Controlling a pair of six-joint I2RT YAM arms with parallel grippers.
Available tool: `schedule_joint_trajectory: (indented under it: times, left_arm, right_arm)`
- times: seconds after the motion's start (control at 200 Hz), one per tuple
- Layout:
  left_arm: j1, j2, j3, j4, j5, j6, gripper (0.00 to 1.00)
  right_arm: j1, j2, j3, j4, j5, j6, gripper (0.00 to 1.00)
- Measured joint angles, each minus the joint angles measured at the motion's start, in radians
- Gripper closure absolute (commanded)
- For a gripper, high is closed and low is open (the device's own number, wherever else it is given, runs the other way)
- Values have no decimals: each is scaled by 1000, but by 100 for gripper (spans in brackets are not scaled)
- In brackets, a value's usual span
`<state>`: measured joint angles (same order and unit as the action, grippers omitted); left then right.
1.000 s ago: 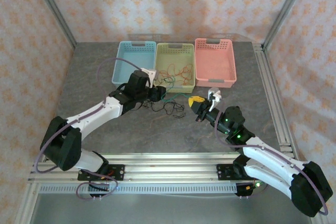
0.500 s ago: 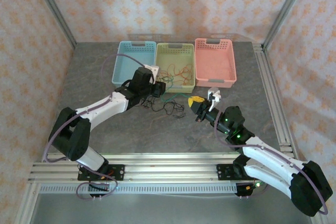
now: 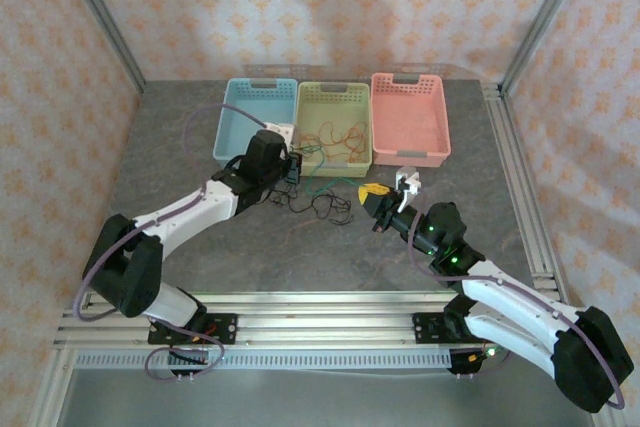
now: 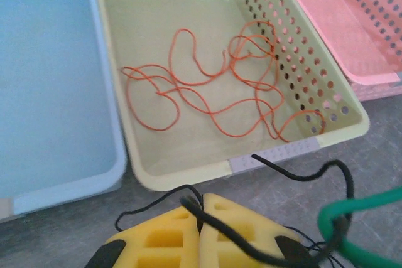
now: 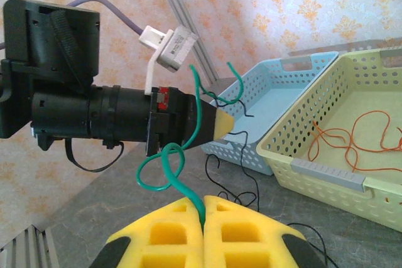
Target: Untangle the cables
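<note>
left gripper (image 4: 201,208): clamped on black cable (image 4: 292,176)
right gripper (image 5: 203,208): clamped on green cable (image 5: 182,187)
orange cable (image 4: 207,101): in basket (image 4: 276,153), 12 o'clock of left gripper

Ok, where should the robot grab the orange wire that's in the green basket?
Probably a loose strand near the middle of the orange wire, coming straight down from above. It lies flat in curls on the floor of the yellow-green basket, whose walls would block a sideways reach. Some curls crowd one wall, so those are best avoided.

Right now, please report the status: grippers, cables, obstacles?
Left gripper shut on black cable. Right gripper shut on green cable. Orange cable in yellow-green basket.
</note>
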<state>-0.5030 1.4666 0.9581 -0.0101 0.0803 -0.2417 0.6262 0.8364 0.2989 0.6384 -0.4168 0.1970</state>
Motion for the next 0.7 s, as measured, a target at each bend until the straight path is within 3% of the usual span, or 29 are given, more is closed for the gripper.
schedule_joint_trajectory:
  times: [0.145,0.28,0.47,0.701]
  left_arm:
    - [1,-51,-22,-38,-100,-31,100]
    - [38,-175,-103,-98,-190,-104,100]
    - [182,-354,-179,-199,-239,-238,100]
    - [191,-525,-243,-280,-217,-323,100]
  right_arm:
    - [0,-13,0,-15,37,-2,100]
    - [0,-50,0,-77,146,-11,100]
    - [0,-86,0,-139,285,-16,100]
    - [0,-88,0,-159,341,-16,100]
